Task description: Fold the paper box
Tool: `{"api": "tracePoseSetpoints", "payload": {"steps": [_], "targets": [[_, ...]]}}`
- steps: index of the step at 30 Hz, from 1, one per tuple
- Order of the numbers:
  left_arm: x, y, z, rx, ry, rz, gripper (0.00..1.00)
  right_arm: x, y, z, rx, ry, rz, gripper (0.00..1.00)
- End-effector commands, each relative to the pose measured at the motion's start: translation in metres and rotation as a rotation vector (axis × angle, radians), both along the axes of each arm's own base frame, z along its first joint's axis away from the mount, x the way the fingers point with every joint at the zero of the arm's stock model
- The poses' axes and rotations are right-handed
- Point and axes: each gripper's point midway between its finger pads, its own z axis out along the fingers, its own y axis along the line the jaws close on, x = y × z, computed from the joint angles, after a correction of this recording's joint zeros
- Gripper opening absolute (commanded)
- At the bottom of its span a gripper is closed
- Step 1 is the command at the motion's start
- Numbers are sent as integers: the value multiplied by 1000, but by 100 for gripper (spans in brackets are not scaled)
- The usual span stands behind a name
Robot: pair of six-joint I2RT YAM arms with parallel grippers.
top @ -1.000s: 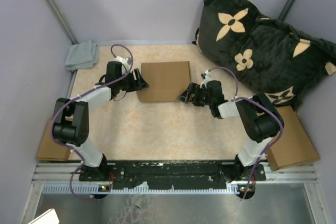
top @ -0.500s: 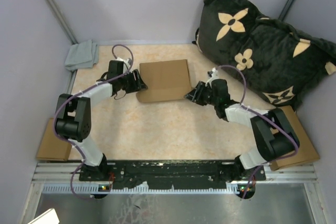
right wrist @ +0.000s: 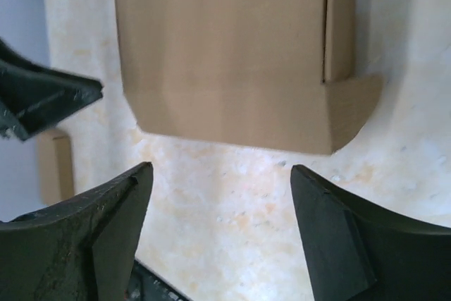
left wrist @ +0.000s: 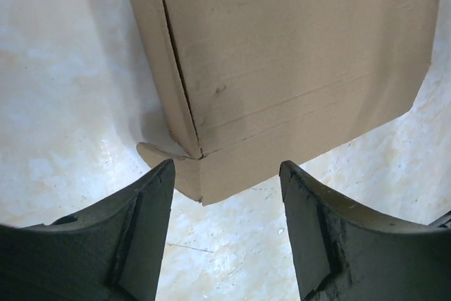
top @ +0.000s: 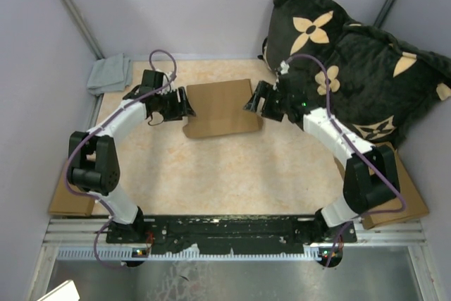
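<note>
We are watching the right tool (top: 254,101) swing from the near right corner of the box (top: 220,107) up to its right edge, while the left tool (top: 184,102) is flanking the left edge; both are standing spread, pinching nothing. The box is lying closed on the bench (top: 225,174) between them, turned slightly since a second ago, so we are judging it nearly finished, its inside hidden.

arms (top: 121,119): white links, black joints; cables (top: 163,51): purple; fingers (left wrist: 134,237): black

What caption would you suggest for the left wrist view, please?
Open left fingers hover before a corner of the brown paper box on the table.
</note>
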Motion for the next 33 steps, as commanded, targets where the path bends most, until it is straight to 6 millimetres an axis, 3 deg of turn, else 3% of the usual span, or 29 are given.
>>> {"api": "tracePoseSetpoints", "payload": {"steps": [1,4,6,12,21,33], "targets": [[-11,2,3,19,-14,-46,69,20,-23,0,-266,-4,45,80],[-6,-1,-2,8,-40,-55,70,33,-22,-4,-317,-24,84,80],[-7,-3,-9,-1,-13,-58,70,40,-21,-18,-345,0,102,80],[-21,-3,-24,-15,24,-60,70,44,-17,-44,-372,24,158,80],[-21,-2,-36,-6,29,-56,71,47,-8,-53,-357,9,218,80],[-10,-3,-42,2,7,-54,71,36,0,-66,-309,17,271,78]]}}
